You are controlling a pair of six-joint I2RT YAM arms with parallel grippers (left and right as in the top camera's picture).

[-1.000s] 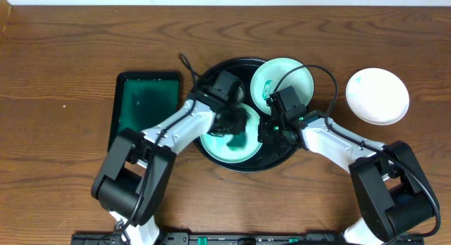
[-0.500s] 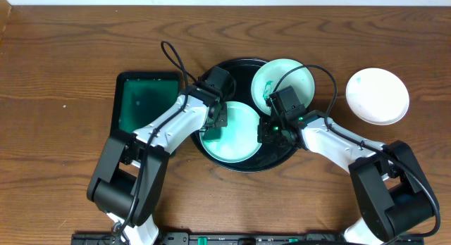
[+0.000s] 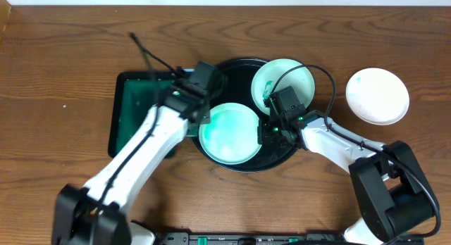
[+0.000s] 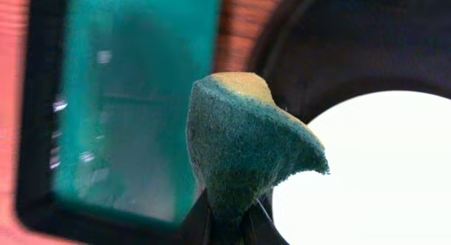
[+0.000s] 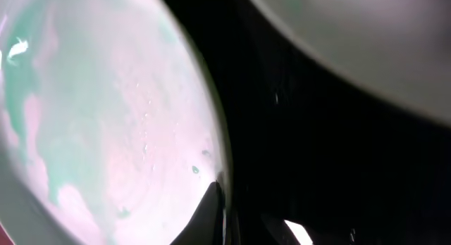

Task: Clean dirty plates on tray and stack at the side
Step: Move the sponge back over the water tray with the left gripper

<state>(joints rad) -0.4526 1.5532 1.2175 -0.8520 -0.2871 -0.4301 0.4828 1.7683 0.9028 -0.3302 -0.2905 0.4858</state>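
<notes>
Your left hand (image 4: 225, 218) is clamped on the sponge (image 4: 246, 143) over the tray (image 3: 236, 76) edge, and your right hand (image 3: 272, 131) sits at the front plate (image 3: 225, 136) rim, grip impossible to tell, so if it's loose the wet plate could skid under scrubbing.

I have open table (image 3: 56, 76) at the far left and along the back edge. On the right, a bare lane runs between the tray (image 3: 232, 64) and the lone plate (image 3: 377, 96), though my right arm (image 3: 338, 148) slants across its near end. On the tray, the right gripper (image 3: 269, 134) fills the narrow gap between the near plate (image 3: 227, 132) and the far plate (image 3: 285, 79). My left arm (image 3: 141, 152) lies across the green tray (image 3: 130, 97), and the sponge (image 4: 243, 146) hangs over the strip between both trays.
</notes>
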